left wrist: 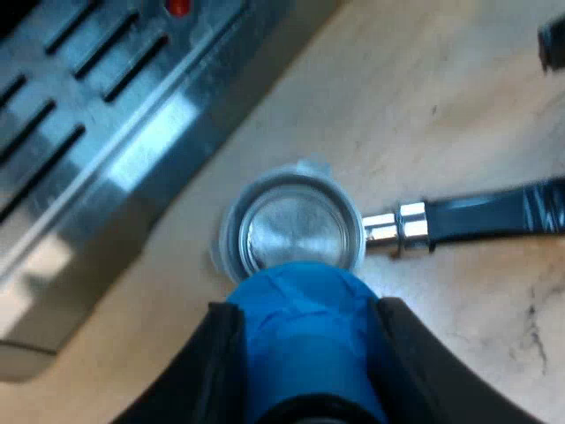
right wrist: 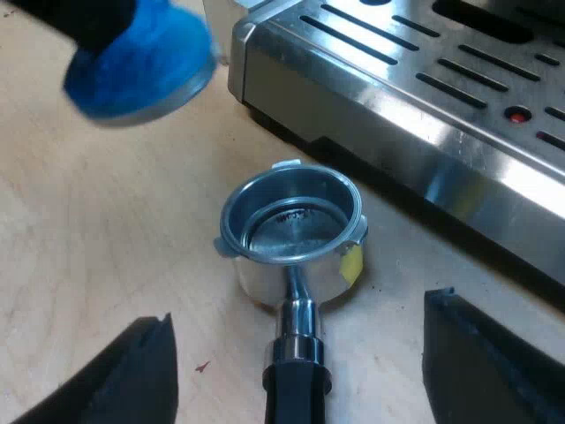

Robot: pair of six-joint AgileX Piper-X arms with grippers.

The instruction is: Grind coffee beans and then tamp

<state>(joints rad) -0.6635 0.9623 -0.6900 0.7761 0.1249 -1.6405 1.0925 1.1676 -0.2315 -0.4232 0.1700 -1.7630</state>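
The metal holder (right wrist: 291,234) lies on the wooden table just before the espresso machine's drip tray (right wrist: 424,88). Its round basket (left wrist: 291,231) faces up and shows bare shiny metal inside. My left gripper (left wrist: 305,309) is shut on the blue tamper (left wrist: 305,340), which hangs in the air above and a little aside of the basket. From the right wrist view the tamper (right wrist: 141,66) is tilted and apart from the holder. My right gripper (right wrist: 300,309) stands open, its fingers wide on either side of the holder's dark handle (right wrist: 296,384) without touching it.
The machine's slotted steel tray (left wrist: 97,115) runs close by the basket, with a small red dot (right wrist: 518,115) in it. A yellow sticker (right wrist: 351,262) marks the basket's wall. Bare wooden tabletop (right wrist: 106,230) surrounds the holder.
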